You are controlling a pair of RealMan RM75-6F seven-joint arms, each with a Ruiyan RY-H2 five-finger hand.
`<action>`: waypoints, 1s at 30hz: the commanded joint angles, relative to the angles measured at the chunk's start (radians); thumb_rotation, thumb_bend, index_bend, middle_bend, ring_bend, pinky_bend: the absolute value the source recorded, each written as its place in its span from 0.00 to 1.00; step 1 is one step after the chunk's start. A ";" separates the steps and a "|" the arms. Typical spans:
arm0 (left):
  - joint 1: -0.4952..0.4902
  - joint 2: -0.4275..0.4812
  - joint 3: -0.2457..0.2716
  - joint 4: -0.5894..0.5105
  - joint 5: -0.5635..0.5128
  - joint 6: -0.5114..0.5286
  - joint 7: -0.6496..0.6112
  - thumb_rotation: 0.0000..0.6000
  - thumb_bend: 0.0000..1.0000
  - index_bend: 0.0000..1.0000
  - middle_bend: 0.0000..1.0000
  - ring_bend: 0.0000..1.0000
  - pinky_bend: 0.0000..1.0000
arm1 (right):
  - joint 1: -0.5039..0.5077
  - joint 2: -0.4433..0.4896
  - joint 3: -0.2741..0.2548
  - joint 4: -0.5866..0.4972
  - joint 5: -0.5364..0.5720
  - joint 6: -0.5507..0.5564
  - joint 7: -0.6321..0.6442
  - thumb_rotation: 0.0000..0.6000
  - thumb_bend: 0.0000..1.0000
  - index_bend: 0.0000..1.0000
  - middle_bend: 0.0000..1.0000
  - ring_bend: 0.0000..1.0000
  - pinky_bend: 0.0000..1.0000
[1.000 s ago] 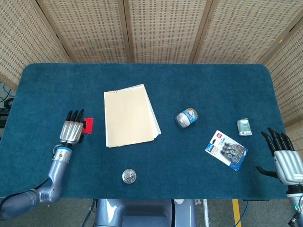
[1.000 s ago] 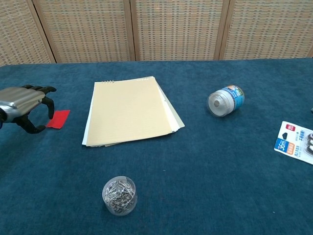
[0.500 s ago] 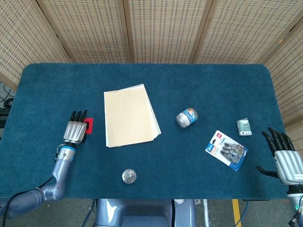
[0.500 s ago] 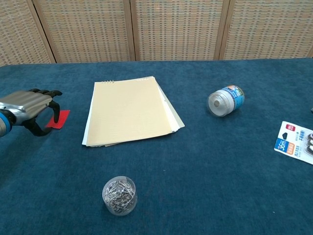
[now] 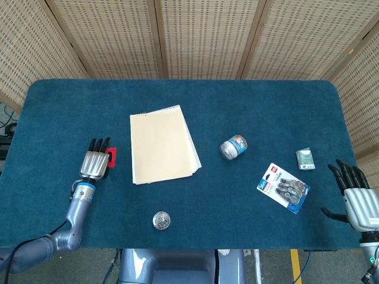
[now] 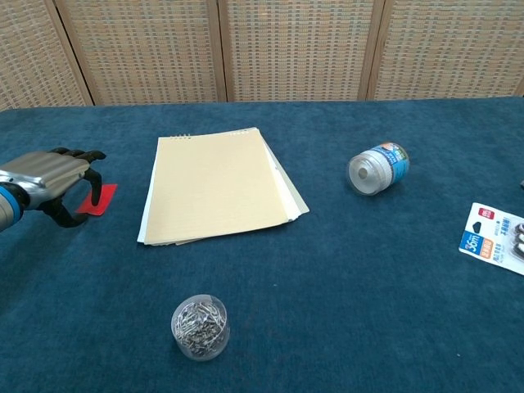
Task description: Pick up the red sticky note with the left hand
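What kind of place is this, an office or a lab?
Probably a lab test bench dressed as a desk: a table under blue cloth, woven screens behind it, and office supplies laid out, namely a notepad, a jar of paper clips and a red sticky note.

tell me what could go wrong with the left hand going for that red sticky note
1. The red sticky note lies flat on the blue cloth, so the left hand, whose fingers curl over it, may slide off or just push it.
2. The note sits close to the paper pad; a sideways push could shove it against or under the sheets.
3. From the head view the hand hides part of the note, making alignment hard to judge.
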 commanded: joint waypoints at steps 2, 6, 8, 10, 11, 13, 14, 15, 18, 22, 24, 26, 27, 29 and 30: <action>0.000 -0.004 -0.002 0.004 -0.003 -0.004 0.004 1.00 0.39 0.46 0.00 0.00 0.00 | 0.000 0.001 0.000 0.000 -0.001 0.001 0.001 1.00 0.05 0.00 0.00 0.00 0.00; 0.000 -0.010 -0.002 0.013 -0.003 -0.006 0.008 1.00 0.39 0.47 0.00 0.00 0.00 | -0.001 0.001 0.000 -0.001 0.000 0.001 0.003 1.00 0.05 0.00 0.00 0.00 0.00; 0.000 -0.013 -0.004 0.020 -0.004 -0.006 0.009 1.00 0.39 0.47 0.00 0.00 0.00 | -0.001 0.001 0.000 0.000 -0.001 0.002 0.004 1.00 0.05 0.00 0.00 0.00 0.00; -0.001 -0.016 -0.004 0.025 -0.004 -0.008 0.010 1.00 0.39 0.47 0.00 0.00 0.00 | -0.001 0.001 0.000 0.000 -0.002 0.002 0.004 1.00 0.05 0.00 0.00 0.00 0.00; -0.001 -0.019 -0.005 0.030 -0.005 -0.010 0.012 1.00 0.39 0.47 0.00 0.00 0.00 | -0.001 0.001 0.000 0.000 -0.002 0.002 0.003 1.00 0.05 0.00 0.00 0.00 0.00; -0.001 -0.023 -0.006 0.038 -0.005 -0.010 0.011 1.00 0.39 0.48 0.00 0.00 0.00 | -0.001 0.001 0.000 0.000 -0.001 0.001 0.003 1.00 0.05 0.00 0.00 0.00 0.00; -0.001 -0.025 -0.007 0.042 -0.005 -0.011 0.011 1.00 0.39 0.48 0.00 0.00 0.00 | -0.001 0.001 0.000 0.000 -0.001 0.001 0.003 1.00 0.05 0.00 0.00 0.00 0.00; -0.001 -0.026 -0.007 0.046 -0.005 -0.012 0.011 1.00 0.39 0.48 0.00 0.00 0.00 | -0.001 0.001 0.000 -0.001 -0.001 0.002 0.003 1.00 0.05 0.00 0.00 0.00 0.00; -0.001 -0.032 -0.009 0.056 -0.004 -0.016 0.008 1.00 0.41 0.49 0.00 0.00 0.00 | -0.001 0.001 -0.001 -0.001 -0.002 0.002 0.002 1.00 0.05 0.00 0.00 0.00 0.00; -0.001 -0.037 -0.011 0.063 0.001 -0.016 0.002 1.00 0.43 0.50 0.00 0.00 0.00 | 0.000 0.000 -0.001 -0.001 -0.002 0.000 0.001 1.00 0.05 0.00 0.00 0.00 0.00; -0.001 -0.038 -0.012 0.064 0.005 -0.015 -0.001 1.00 0.43 0.50 0.00 0.00 0.00 | 0.000 0.000 -0.001 0.000 -0.002 0.001 0.000 1.00 0.05 0.00 0.00 0.00 0.00; 0.000 -0.038 -0.013 0.064 0.007 -0.015 -0.002 1.00 0.43 0.51 0.00 0.00 0.00 | 0.000 0.000 0.000 0.000 -0.001 0.001 0.000 1.00 0.05 0.00 0.00 0.00 0.00; 0.000 -0.038 -0.014 0.064 0.008 -0.014 -0.002 1.00 0.43 0.51 0.00 0.00 0.00 | 0.000 0.000 0.000 0.000 -0.001 0.001 0.000 1.00 0.05 0.00 0.00 0.00 0.00; 0.000 -0.038 -0.015 0.063 0.011 -0.015 -0.004 1.00 0.44 0.52 0.00 0.00 0.00 | -0.001 0.000 0.000 -0.001 -0.001 0.001 0.000 1.00 0.05 0.00 0.00 0.00 0.00; 0.001 -0.038 -0.015 0.063 0.012 -0.014 -0.005 1.00 0.44 0.53 0.00 0.00 0.00 | -0.001 0.000 0.000 -0.001 -0.001 0.002 0.000 1.00 0.05 0.00 0.00 0.00 0.00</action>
